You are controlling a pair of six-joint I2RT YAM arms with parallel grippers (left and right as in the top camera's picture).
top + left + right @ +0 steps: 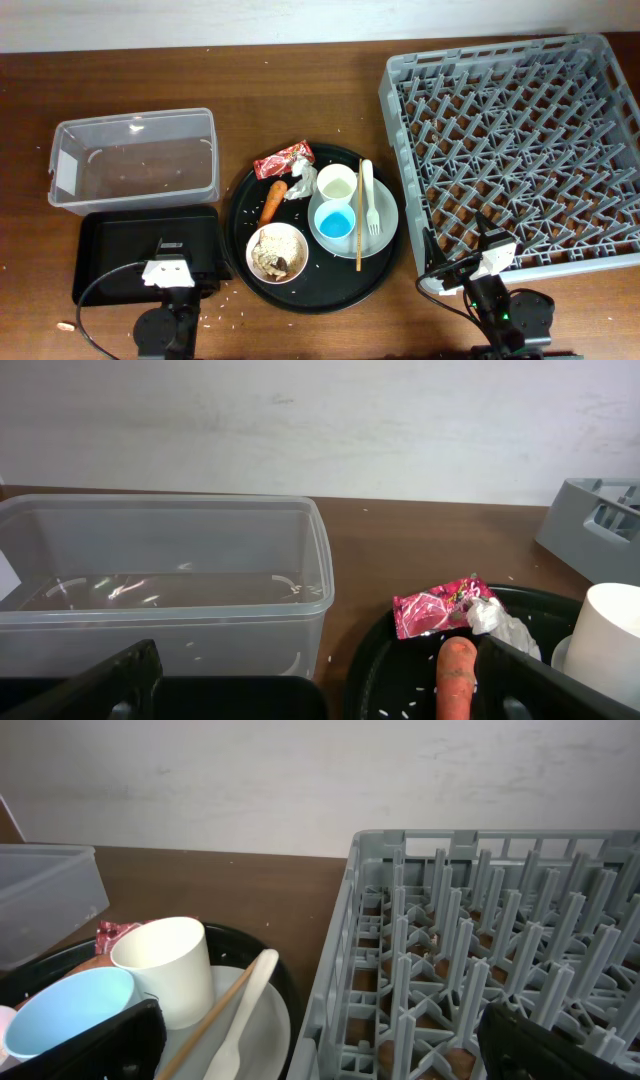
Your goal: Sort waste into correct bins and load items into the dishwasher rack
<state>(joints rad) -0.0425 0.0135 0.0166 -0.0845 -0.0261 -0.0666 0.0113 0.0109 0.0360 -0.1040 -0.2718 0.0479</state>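
Note:
On the round black tray [245,215] lie a red wrapper [283,160], a white tissue [298,184], a carrot [272,201] and a white bowl [277,251] of beige scraps. The white plate [387,222] carries a white cup [336,182], a blue-inside cup [333,222], a fork [369,200] and a stick [359,215]. The clear tub [135,155] and black rectangular tray [120,250] are at the left. The grey rack [520,150] is at the right. My left gripper [325,698] is open and empty, high over the black rectangular tray. My right gripper [320,1050] is open and empty at the rack's near-left corner.
Rice grains are scattered on the table around both black trays. In the left wrist view the carrot [457,675], wrapper [435,608] and tissue [500,622] lie ahead to the right. In the right wrist view the white cup [165,965] and fork [245,1010] lie to the left.

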